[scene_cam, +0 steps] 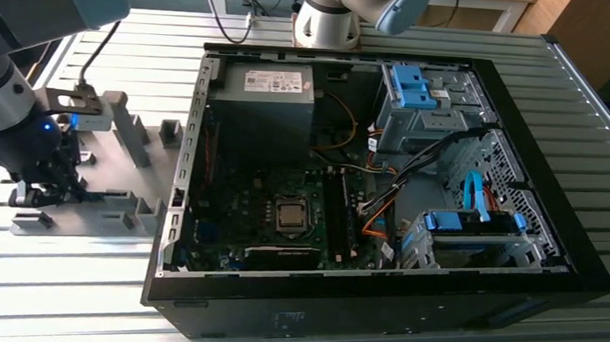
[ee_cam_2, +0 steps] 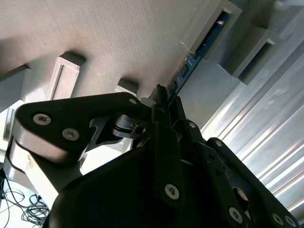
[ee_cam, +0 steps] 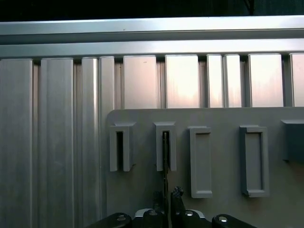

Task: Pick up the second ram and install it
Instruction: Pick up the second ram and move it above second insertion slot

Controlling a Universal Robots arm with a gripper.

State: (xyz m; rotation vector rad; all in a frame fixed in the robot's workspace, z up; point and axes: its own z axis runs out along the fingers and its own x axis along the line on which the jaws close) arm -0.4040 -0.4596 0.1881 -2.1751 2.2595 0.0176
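The second ram (ee_cam_2: 191,62) is a thin blue board standing on edge in a slot of the grey holder plate (ee_cam_2: 118,38). In the first wrist view it shows edge-on as a dark line (ee_cam: 165,154) inside the second slot block (ee_cam: 165,127). My gripper (ee_cam_2: 163,97) has its black fingers closed together on the near end of the board, which still sits in the slot. The same fingers (ee_cam: 176,194) pinch the board's edge in the first wrist view. In the exterior view my gripper (scene_cam: 44,193) hangs low over the holder plate (scene_cam: 127,132), at the exterior view's left of the computer.
The open black computer case (scene_cam: 382,307) lies on the slatted aluminium table (scene_cam: 55,267), with the motherboard's memory slots (scene_cam: 336,213) beside the processor socket (scene_cam: 290,214). Blue drive latches (scene_cam: 411,86) and orange cables (scene_cam: 378,215) sit further right. Other slot blocks (ee_cam: 251,159) stand on the plate.
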